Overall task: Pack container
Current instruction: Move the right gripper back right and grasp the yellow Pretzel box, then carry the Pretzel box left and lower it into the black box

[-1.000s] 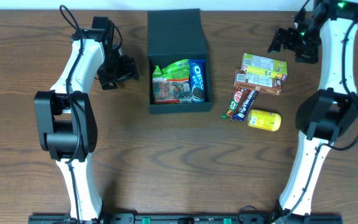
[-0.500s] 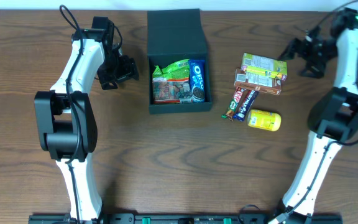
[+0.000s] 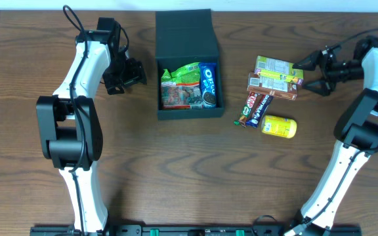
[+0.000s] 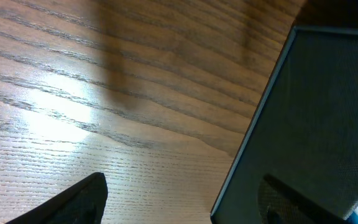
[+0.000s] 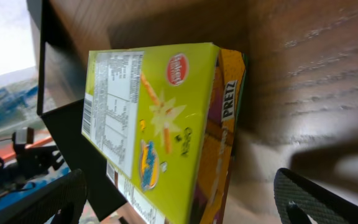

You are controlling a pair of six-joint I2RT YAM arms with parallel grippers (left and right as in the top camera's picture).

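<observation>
The black container (image 3: 189, 105) stands at the back middle with its flap lid (image 3: 186, 33) open. It holds a green packet (image 3: 181, 84) and a blue Oreo packet (image 3: 208, 84). My left gripper (image 3: 136, 72) is open and empty just left of the container, whose open lid shows at the right of the left wrist view (image 4: 316, 124). My right gripper (image 3: 312, 71) is open, just right of a yellow-green Pretz box (image 3: 278, 67) stacked on a brown snack box (image 3: 273, 86). Both boxes show close in the right wrist view (image 5: 160, 118).
A KitKat bar and a dark candy bar (image 3: 253, 108) lie below the boxes, with a yellow packet (image 3: 279, 126) beside them. Wooden table (image 3: 189, 170) all around.
My right arm has swung down and right, then turned so its open gripper now faces the snack boxes from the right. The left arm has not moved.
</observation>
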